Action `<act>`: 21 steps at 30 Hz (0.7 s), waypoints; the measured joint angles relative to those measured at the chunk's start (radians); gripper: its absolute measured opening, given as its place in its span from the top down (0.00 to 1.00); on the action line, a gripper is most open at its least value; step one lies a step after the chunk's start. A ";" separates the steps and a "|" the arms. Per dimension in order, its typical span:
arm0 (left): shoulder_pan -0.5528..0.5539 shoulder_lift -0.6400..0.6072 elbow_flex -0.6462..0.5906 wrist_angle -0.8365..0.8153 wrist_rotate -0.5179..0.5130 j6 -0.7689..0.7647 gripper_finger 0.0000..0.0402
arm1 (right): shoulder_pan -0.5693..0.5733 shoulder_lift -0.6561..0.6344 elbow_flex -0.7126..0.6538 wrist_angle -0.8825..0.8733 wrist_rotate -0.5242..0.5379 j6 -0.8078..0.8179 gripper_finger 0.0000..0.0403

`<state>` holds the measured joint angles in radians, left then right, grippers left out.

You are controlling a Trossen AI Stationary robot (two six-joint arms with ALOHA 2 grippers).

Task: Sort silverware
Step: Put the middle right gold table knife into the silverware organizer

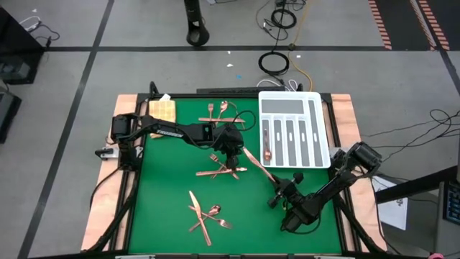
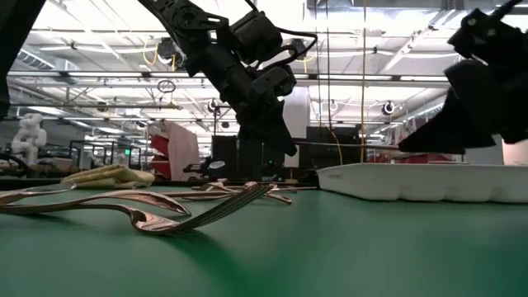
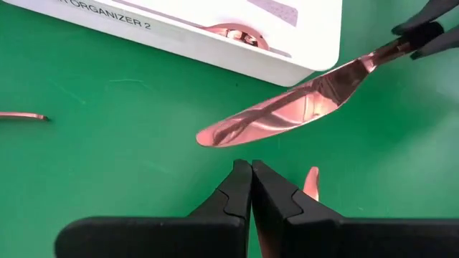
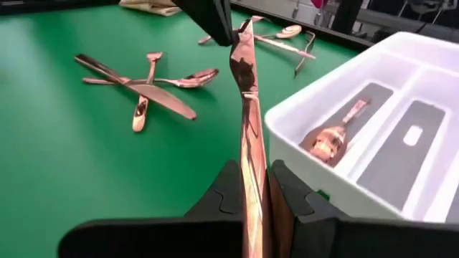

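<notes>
Right pincer (image 4: 252,188) is clamped on the handle of a shiny rose-gold butter knife (image 4: 246,100), lifted off the green counter (image 1: 169,194) right next to the white divided plastic tray (image 1: 320,126). Left pincer (image 3: 251,188) is pinched closed on nothing, hovering just beside the blade.

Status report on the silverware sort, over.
Right end effector shut on knife, beside tray. Left end effector shut, close by the blade. One spoon in tray.
</notes>
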<state>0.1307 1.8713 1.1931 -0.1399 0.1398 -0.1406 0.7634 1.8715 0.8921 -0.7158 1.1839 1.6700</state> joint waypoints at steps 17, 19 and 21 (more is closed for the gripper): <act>0.000 0.000 0.000 0.001 0.014 0.000 0.96 | -0.176 -0.134 0.000 -0.471 -0.022 0.324 0.99; 0.001 0.000 0.000 0.001 0.014 0.000 0.96 | -0.207 -0.152 0.000 -0.506 -0.051 0.329 0.99; 0.001 0.000 0.000 0.002 0.015 0.002 0.96 | -0.234 -0.160 0.000 -0.526 -0.075 0.338 0.99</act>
<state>0.1314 1.8713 1.1931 -0.1383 0.1547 -0.1384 0.5297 1.7116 0.8925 -1.2423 1.1085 2.0079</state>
